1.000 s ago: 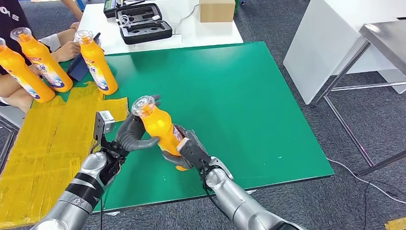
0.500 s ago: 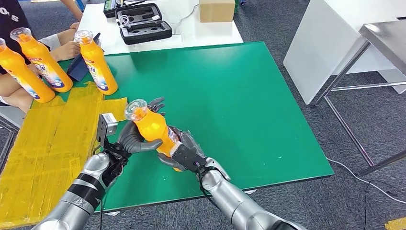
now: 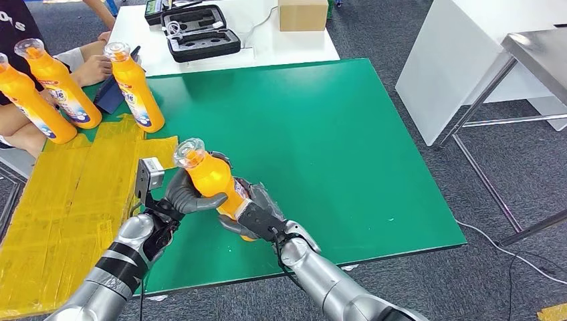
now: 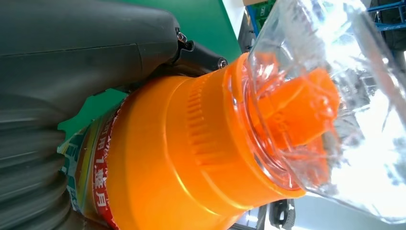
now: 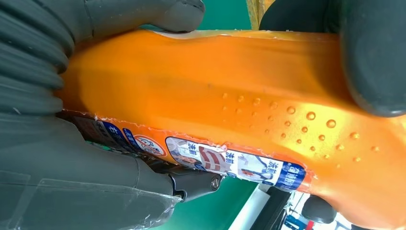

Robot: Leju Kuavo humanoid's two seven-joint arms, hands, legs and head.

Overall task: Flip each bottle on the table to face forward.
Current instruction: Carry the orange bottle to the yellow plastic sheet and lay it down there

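Note:
An orange bottle (image 3: 212, 182) with a clear cap is held tilted over the near part of the green table (image 3: 321, 134), cap leaning toward the far left. My left hand (image 3: 184, 194) grips its upper body below the neck. My right hand (image 3: 253, 215) wraps its lower body, where the label (image 5: 230, 160) runs along one side. The left wrist view shows the same bottle (image 4: 191, 163) close up, with an orange spout under the clear cap (image 4: 330, 100). Three more orange bottles stand upright at the far left (image 3: 137, 90) (image 3: 61, 85) (image 3: 23, 103), labels showing.
Yellow tape (image 3: 60, 200) covers the table's left part. A person's hands (image 3: 93, 67) and a dark tablet lie behind the standing bottles. A white table (image 3: 200, 40) beyond carries black cases and a cardboard box (image 3: 303, 13). A white and steel bench (image 3: 508, 60) stands to the right.
Both hands have tipped the held bottle so its cap leans further to the left. The three standing bottles have not moved.

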